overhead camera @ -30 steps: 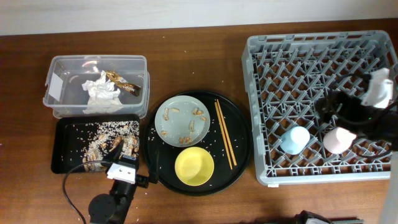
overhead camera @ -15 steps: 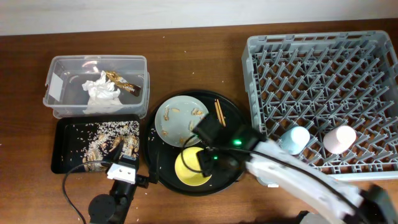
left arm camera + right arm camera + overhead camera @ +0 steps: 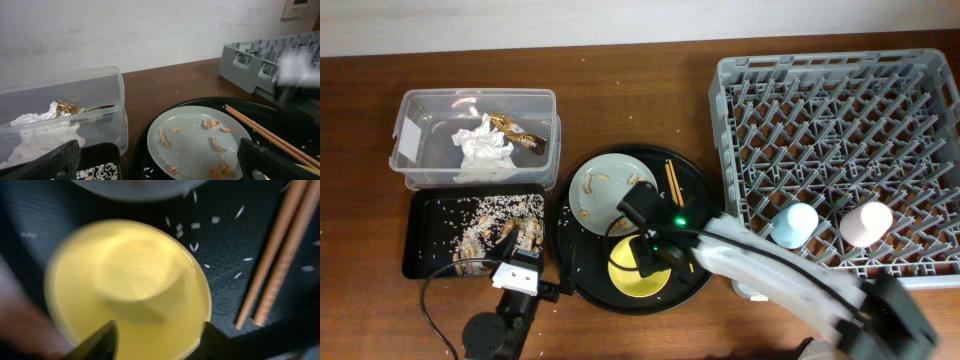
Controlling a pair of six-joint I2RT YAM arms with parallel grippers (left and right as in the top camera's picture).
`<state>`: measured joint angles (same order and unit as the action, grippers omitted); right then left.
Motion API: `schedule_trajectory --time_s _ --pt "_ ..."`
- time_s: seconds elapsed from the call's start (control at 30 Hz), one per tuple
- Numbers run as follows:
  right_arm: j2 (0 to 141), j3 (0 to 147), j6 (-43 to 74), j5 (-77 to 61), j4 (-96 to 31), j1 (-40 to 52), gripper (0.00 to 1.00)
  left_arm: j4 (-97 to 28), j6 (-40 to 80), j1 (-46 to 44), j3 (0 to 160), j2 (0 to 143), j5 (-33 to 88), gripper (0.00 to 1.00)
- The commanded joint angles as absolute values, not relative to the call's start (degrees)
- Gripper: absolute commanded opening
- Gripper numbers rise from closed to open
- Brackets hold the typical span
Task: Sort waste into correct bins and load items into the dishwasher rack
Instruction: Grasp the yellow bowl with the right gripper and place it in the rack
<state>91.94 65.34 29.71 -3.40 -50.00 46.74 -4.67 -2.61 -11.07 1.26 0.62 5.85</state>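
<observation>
Near the middle of the table's (image 3: 620, 90) near edge: right pincer (image 3: 159, 341) low over the yellow bowl (image 3: 130, 295), jaws spread apart, one dark finger (image 3: 102, 342) at either side of the bowl's near rim, nothing clamped. Right wrist view blurred, so contact with the bowl impossible to judge. Bowl resting on the large round black tray (image 3: 698, 200), among loose rice grains, just left of the pair of chopsticks (image 3: 270, 255) lying side by side. On the same round tray, toward the table's far edge: pale grey plate (image 3: 192, 150), carrying tan food scraps (image 3: 218, 145) and a few grains.

Toward the far left corner: clear tub (image 3: 430, 110) with a white label, holding the crumpled white napkin (image 3: 483, 148) and the shiny brown-gold wrapper (image 3: 520, 133). Just nearer, right beside the tub: shallow black tray (image 3: 420, 260), strewn with rice and scraps (image 3: 490, 225). Touching the tub or not, hard to tell. Left pincer (image 3: 157, 155) by that tray's near right corner, released and wide, empty, facing the plate.

Along the right edge of the table: grey dishwasher rack (image 3: 728, 160), with the light-blue cup (image 3: 795, 224) and the pink cup (image 3: 865, 222) set among the pegs close to its near wall, blue to the left of pink, a clear gap between them.
</observation>
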Motion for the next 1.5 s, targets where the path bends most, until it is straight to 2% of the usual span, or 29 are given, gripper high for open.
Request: schedule_trajectory --time_s 0.0,0.13,0.17,0.2,0.23,0.27,0.3,0.4,0.53,0.6,0.67,0.73,0.8,0.9,0.93,1.03,1.3,1.43,1.47 --pt "85.32 66.08 28.25 2.37 -50.85 45.63 0.66 -4.49 -3.09 -10.70 0.78 0.30 6.44 1.00" --pt "92.01 61.30 27.92 2.87 -49.06 45.23 0.66 -4.49 -3.09 -10.70 0.78 0.30 6.44 0.99" --pt "94.37 60.53 29.65 2.83 -48.38 45.25 0.61 -4.49 -3.09 -10.70 0.78 0.30 6.44 0.99" --pt "95.64 60.47 30.81 2.76 -48.31 45.25 0.51 -4.49 -3.09 -10.70 0.78 0.30 6.44 1.00" --pt "96.27 60.47 30.94 2.15 -48.07 45.25 0.34 -4.49 -3.09 -10.70 0.78 0.30 6.44 0.99" --pt "96.12 60.55 30.94 2.20 -47.92 45.25 0.12 -4.49 -3.09 -10.70 0.78 0.30 6.44 0.99" --pt "95.79 60.62 30.92 2.26 -47.92 45.23 0.04 -4.49 -3.09 -10.70 0.78 0.30 6.44 0.99" --pt "90.67 61.56 30.92 4.27 -49.80 45.25 0.04 -4.49 -3.09 -10.70 0.78 0.30 6.44 0.99" --pt "75.07 62.94 30.92 19.35 -52.23 45.23 0.04 -4.49 -3.09 -10.70 0.78 0.30 6.44 1.00" --pt "70.28 62.94 30.92 31.24 -54.26 45.23 0.04 -4.49 -3.09 -10.70 0.78 0.30 6.44 0.99" --pt "67.07 62.94 30.92 55.75 -56.12 45.23 0.04 -4.49 -3.09 -10.70 0.78 0.30 6.44 0.99" --pt "66.61 62.96 30.61 73.54 -54.41 44.86 0.04 -4.49 -3.09 -10.70 0.78 0.30 6.44 0.99" --pt "67.24 62.96 30.04 79.68 -52.75 41.06 0.04 -4.49 -3.09 -10.70 0.78 0.30 6.44 0.99" --pt "68.62 62.96 29.58 78.04 -48.53 28.69 0.04 -4.49 -3.09 -10.70 0.78 0.30 6.44 0.99" --pt "69.89 62.96 23.49 72.29 -44.10 21.37 0.04 -4.51 -3.09 -10.70 0.78 0.30 6.44 0.99" --pt "74.87 62.96 11.99 62.94 -34.87 10.17 0.04 -4.49 -3.09 -10.70 0.78 0.30 6.44 0.99" --pt "94.15 62.96 6.63 68.18 -27.59 5.08 0.04 -4.49 -3.09 -10.70 0.78 0.30 6.44 0.99" --pt "98.74 62.96 6.37 67.53 -28.62 9.28 0.04 -4.49 -3.09 -10.70 0.78 0.30 6.44 0.99" --pt "98.26 62.96 6.37 67.51 -28.75 10.94 0.09 -4.49 -3.09 -10.70 0.78 0.30 6.44 0.99"
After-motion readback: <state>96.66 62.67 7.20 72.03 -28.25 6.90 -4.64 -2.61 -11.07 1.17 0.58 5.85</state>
